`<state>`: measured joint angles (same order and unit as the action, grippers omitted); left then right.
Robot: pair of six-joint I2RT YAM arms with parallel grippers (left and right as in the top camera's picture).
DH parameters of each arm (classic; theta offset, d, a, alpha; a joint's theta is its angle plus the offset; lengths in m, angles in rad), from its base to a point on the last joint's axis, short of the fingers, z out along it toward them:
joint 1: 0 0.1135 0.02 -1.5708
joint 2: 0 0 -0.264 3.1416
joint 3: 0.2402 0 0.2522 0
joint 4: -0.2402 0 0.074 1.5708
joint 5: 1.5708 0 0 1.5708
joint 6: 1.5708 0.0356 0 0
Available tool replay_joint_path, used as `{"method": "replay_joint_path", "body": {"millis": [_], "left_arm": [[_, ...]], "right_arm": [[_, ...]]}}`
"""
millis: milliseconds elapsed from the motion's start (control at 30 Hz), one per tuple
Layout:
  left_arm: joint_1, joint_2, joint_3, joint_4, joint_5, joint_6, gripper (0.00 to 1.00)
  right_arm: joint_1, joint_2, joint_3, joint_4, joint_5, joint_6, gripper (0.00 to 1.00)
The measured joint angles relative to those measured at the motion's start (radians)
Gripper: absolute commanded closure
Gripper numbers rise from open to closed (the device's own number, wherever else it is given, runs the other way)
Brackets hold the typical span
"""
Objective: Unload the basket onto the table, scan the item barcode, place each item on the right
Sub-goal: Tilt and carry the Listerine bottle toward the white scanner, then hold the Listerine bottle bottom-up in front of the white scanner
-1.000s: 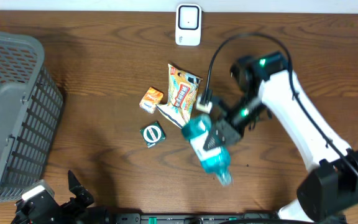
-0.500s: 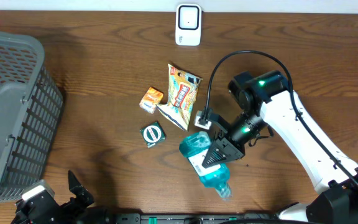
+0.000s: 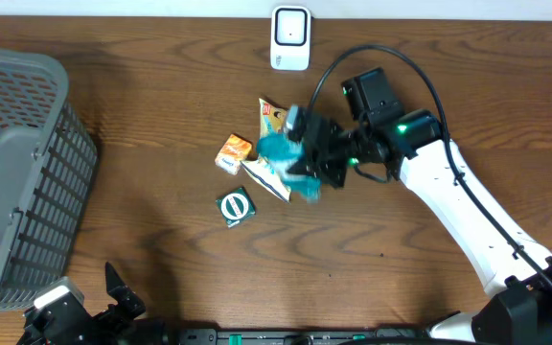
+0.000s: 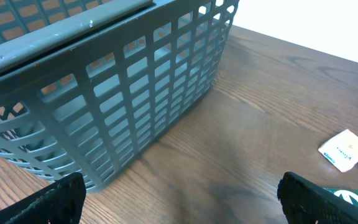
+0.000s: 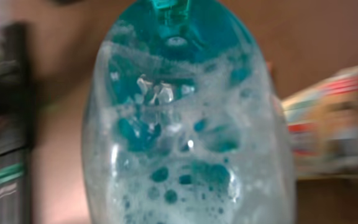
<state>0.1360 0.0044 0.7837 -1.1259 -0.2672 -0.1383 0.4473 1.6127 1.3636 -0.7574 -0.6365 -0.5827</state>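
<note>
Over snack bag [image 3: 272, 118], right hand [image 3: 312, 153] moved bottle [image 3: 283, 159].

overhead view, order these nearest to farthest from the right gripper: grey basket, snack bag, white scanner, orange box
From the right gripper, which holds the blue bottle:
1. snack bag, partly under the bottle
2. orange box, just past the bag, toward image left
3. white scanner, at the table's far edge
4. grey basket, far image left

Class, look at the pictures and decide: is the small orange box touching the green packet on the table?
Apart. The overhead view shows a strip of bare table between the orange box and the green packet.
</note>
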Motion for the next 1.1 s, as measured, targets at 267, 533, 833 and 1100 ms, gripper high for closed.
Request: {"method": "replay_joint_path", "body": {"millis": [267,533,833,1100], "left_arm": [[0.000,0.000,0.000,0.000,0.000,0.000,0.02],[0.000,0.000,0.000,0.001,0.000,0.000,0.02],[0.000,0.000,0.000,0.001,0.000,0.000,0.02],[0.000,0.000,0.000,0.000,0.000,0.000,0.02]], "right_arm": [[0.026,0.006,-0.001,0.298,0.412,0.048,0.99],[0.028,0.183,0.049,0.414,0.708,-0.051,0.99],[0.028,0.513,0.365,0.465,0.860,-0.193,0.99],[0.028,0.735,0.695,0.570,0.911,-0.320,0.99]]}}
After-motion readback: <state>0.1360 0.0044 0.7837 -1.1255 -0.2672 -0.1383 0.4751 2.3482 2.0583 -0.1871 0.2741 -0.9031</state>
